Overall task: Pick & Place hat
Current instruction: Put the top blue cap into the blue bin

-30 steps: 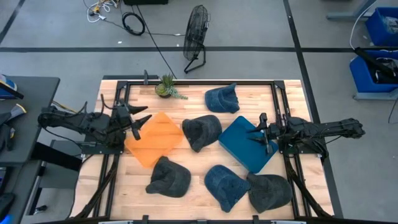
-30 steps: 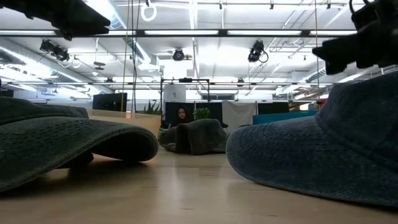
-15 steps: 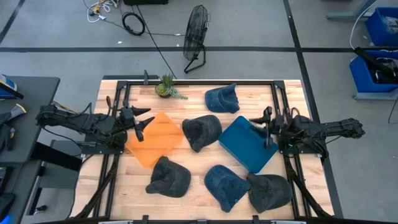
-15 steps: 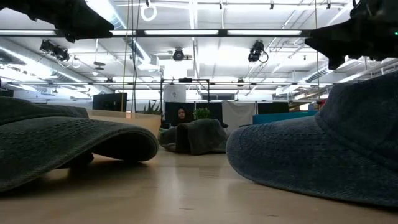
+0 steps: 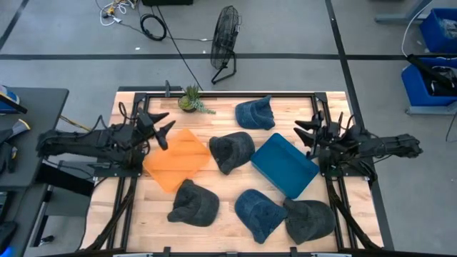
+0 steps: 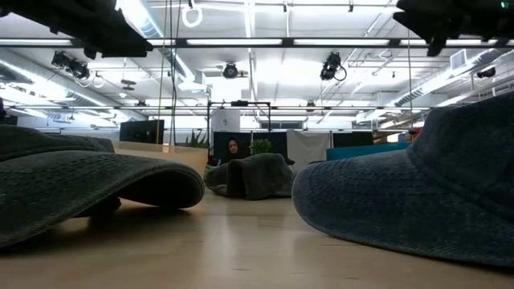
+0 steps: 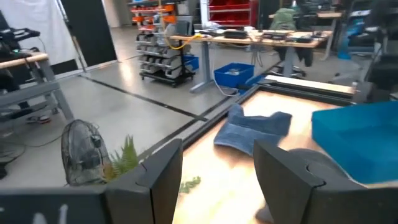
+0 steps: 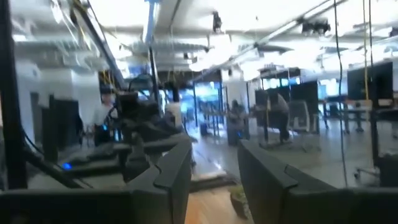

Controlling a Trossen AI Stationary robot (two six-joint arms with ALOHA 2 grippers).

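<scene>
Hats lie scattered, none on orange tray [image 5: 176, 158] or blue tray [image 5: 284, 165]. Left gripper [image 5: 158, 127] and right gripper [image 5: 305, 132] hover part open, both empty. Best pick: middle hat [image 5: 232, 149]; descend onto crown, pinch fabric.

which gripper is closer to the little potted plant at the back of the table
Left. The left gripper hangs open over the table edge beside the orange tray, a short way from the plant. The right gripper is open by the blue tray, much farther off.
</scene>
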